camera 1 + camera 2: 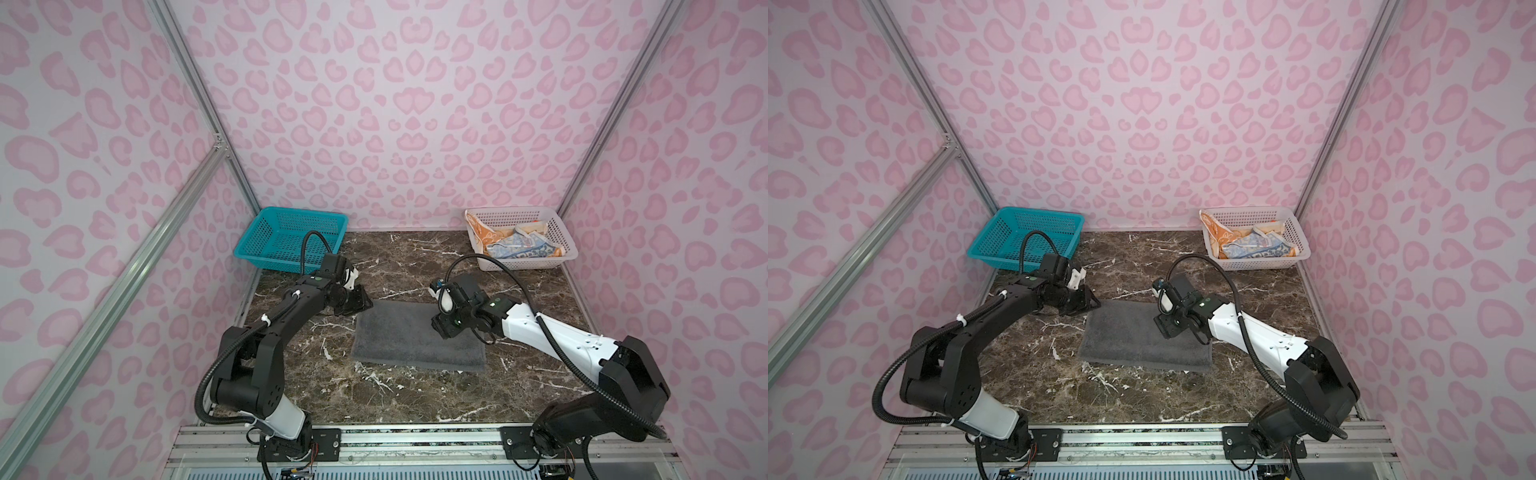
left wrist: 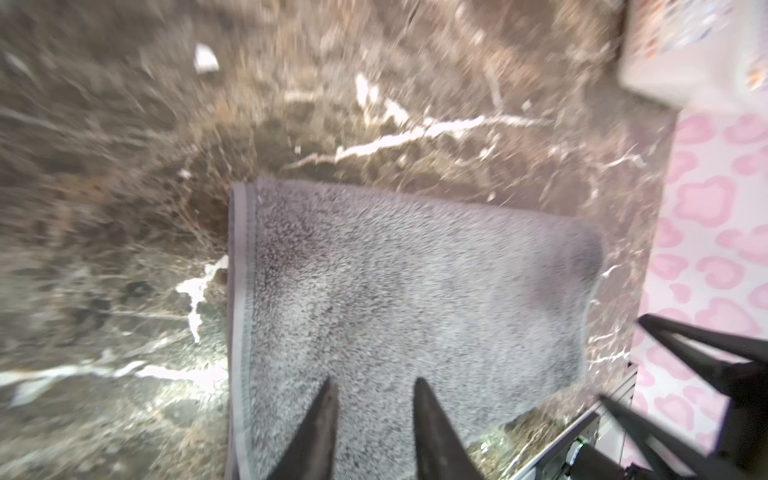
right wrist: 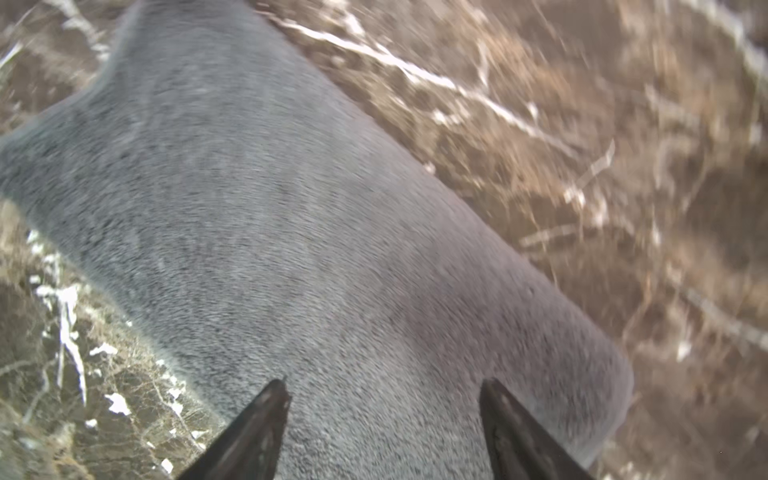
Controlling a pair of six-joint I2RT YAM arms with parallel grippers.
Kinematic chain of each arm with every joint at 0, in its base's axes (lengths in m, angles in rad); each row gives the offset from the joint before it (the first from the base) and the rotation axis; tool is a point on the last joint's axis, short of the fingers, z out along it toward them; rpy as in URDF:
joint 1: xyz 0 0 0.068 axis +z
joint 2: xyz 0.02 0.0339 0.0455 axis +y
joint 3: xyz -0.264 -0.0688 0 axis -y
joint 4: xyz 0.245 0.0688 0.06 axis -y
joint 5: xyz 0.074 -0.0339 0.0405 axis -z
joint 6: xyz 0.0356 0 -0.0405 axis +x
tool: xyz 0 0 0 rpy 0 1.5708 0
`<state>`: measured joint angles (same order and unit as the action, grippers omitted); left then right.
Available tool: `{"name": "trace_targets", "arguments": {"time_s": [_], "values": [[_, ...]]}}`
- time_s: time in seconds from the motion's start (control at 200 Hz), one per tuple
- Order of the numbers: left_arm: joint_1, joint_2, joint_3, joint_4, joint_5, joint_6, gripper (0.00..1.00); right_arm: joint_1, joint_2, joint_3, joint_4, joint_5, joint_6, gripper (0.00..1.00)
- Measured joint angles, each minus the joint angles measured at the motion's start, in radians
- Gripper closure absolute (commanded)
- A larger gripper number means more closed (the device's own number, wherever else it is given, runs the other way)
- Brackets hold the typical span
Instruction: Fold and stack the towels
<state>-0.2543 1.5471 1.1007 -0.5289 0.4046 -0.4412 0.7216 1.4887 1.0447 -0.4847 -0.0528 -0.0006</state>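
A dark grey towel [image 1: 415,340] [image 1: 1133,336] lies folded flat as a rectangle in the middle of the marble table. My left gripper [image 1: 362,301] [image 2: 375,380] hovers at its far left corner. The jaws are a little apart, with only terry [image 2: 415,270] below them. My right gripper [image 1: 438,330] [image 3: 383,382] hangs over the towel's right half, jaws wide and empty above the cloth [image 3: 311,249]. An orange towel [image 1: 478,232] and a multicolour towel [image 1: 519,247] lie crumpled in the white basket [image 1: 515,212] at the back right.
A teal basket [image 1: 299,212] stands at the back left, just behind my left arm. Pink patterned walls and aluminium rails close in the table on three sides. The arm bases sit on a rail at the front edge.
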Motion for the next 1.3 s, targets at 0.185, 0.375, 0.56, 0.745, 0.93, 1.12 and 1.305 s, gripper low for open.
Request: {"name": "trace_targets", "arguments": {"time_s": [0.185,0.375,0.56,0.745,0.93,1.12,1.305], "values": [[0.017,-0.148,0.015,0.0,-0.127,-0.001,0.31,0.147,0.055,0.013,0.105,0.035,-0.185,0.15],[0.127,-0.233,-0.036,0.008,-0.2,-0.023,0.21,0.235,0.14,0.01,0.223,-0.001,-0.306,0.0],[0.199,-0.252,-0.109,0.013,-0.201,-0.045,0.01,0.265,0.235,0.032,0.264,-0.06,-0.347,0.0],[0.241,-0.247,-0.153,0.045,-0.169,-0.063,0.02,0.266,0.307,0.051,0.277,-0.072,-0.378,0.0],[0.259,-0.216,-0.172,0.061,-0.15,-0.066,0.02,0.277,0.389,0.085,0.251,-0.073,-0.405,0.0],[0.262,-0.189,-0.193,0.077,-0.123,-0.068,0.02,0.28,0.458,0.138,0.268,-0.066,-0.4,0.18],[0.264,-0.161,-0.228,0.101,-0.063,-0.1,0.0,0.266,0.451,0.095,0.348,-0.088,-0.38,0.59]]}}
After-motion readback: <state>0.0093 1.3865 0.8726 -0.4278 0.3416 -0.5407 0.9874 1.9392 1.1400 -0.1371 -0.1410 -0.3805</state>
